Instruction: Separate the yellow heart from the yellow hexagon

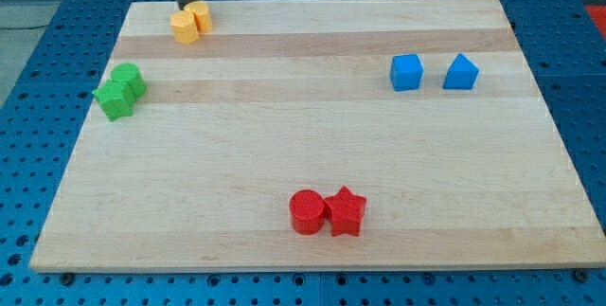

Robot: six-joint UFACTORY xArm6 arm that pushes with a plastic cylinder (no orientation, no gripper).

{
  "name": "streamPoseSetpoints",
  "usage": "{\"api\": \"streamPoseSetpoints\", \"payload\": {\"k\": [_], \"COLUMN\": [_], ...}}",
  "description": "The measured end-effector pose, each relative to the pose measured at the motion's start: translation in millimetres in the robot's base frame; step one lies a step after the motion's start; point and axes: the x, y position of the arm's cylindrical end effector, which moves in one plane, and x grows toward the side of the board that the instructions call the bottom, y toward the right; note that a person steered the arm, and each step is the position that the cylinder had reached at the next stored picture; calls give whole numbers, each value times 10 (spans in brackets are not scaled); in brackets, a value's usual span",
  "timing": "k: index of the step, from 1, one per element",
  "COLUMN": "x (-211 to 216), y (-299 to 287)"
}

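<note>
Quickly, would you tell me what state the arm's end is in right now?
No gripper: my tip is a bare rod, holding nothing, at the top edge of the yellow pair, apparently touching it; heart and hexagon still sit together.

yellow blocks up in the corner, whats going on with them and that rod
My tip sits at the view's top left, right against the two touching yellow blocks, on their upper side. They are not yet separated. The green pair, the red cylinder and red star, and the two blue blocks lie apart from it on the wooden board.
</note>
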Motion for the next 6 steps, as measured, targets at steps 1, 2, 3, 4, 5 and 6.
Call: {"api": "streamPoseSetpoints", "payload": {"k": [1,2,3,4,5,6], "x": [202,434,655,890,1098,1125], "y": [217,456,754,1012,1102,1071]}}
